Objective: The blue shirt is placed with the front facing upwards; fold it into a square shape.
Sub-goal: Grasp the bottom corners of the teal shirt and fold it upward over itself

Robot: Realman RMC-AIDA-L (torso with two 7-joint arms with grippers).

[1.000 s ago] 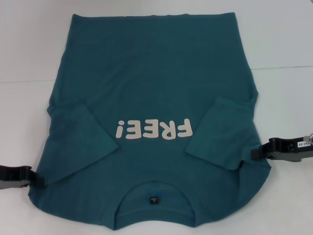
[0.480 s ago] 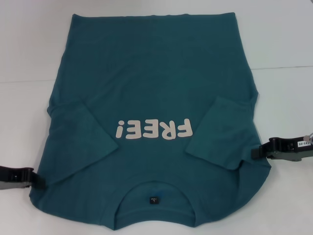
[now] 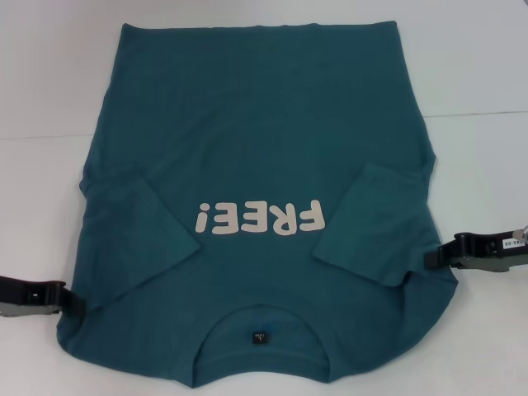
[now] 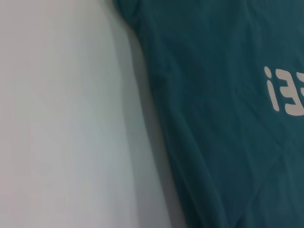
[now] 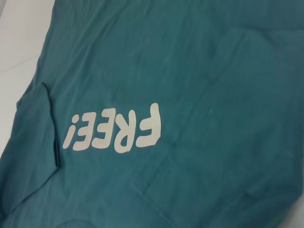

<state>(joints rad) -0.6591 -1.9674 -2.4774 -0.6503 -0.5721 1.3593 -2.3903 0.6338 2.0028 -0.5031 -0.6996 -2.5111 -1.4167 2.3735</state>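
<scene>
The blue shirt (image 3: 256, 165) lies flat on the white table (image 3: 478, 82), print up, both sleeves folded in, collar nearest. The left gripper (image 3: 70, 302) and right gripper (image 3: 431, 258) touch its edges; grip probably unclear, honestly can't tell.

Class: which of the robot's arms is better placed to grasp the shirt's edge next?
Probably neither. The left gripper already meets the blue shirt at its shoulder edge, while the right gripper meets the opposite edge.
</scene>
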